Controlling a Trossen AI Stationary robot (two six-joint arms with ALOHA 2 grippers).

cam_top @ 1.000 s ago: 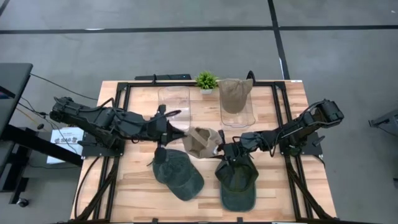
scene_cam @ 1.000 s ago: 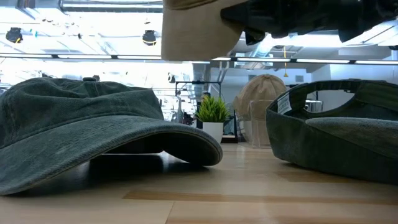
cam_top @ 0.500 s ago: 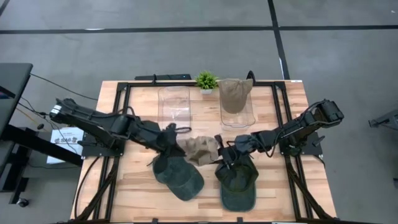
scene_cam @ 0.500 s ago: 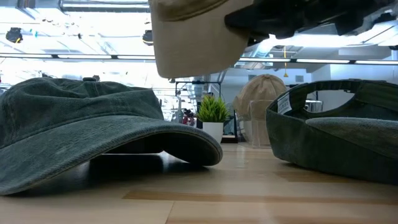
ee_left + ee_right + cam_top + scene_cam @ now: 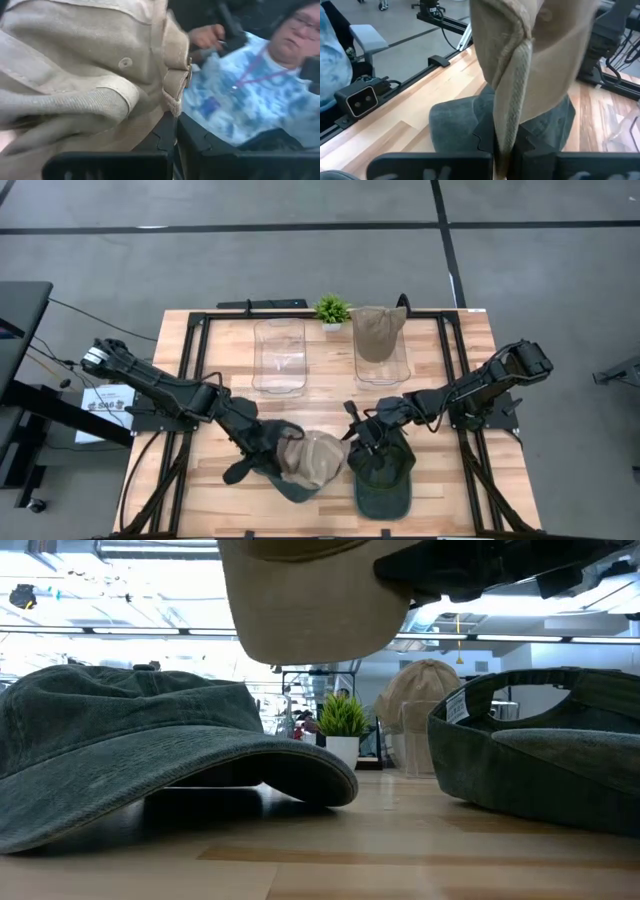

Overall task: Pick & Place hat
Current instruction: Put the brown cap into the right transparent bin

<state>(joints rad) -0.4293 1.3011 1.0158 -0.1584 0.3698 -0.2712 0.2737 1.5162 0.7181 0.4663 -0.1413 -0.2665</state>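
A tan cap (image 5: 316, 458) hangs in the air between both arms, above the front middle of the wooden table (image 5: 455, 500). The left gripper (image 5: 283, 456) has its fingers closed on the cap's rear edge by the strap buckle, as the left wrist view shows with the fabric (image 5: 90, 75) pinched right at the fingertips. The right gripper (image 5: 352, 442) has its fingers clamped shut on a folded edge of the same cap (image 5: 530, 65), seen in the right wrist view as a thick seam running down between them. From above, the cap's long axis runs roughly left to right across the table, spanning from one gripper to the other; which end carries the brim cannot be told. In the low view the cap (image 5: 310, 600) hangs clear of the table.

Directly beneath it lies a dark green cap (image 5: 150, 760), crown up, resting on the table. Just to the right lies a second dark green cap (image 5: 383, 475), upturned so its inside shows. At the back stand an empty clear container (image 5: 280, 355), another clear container (image 5: 382, 360) with a tan cap on top, and a small potted plant (image 5: 331, 309) between them. A person in a blue patterned shirt (image 5: 240, 100) shows beyond the table.
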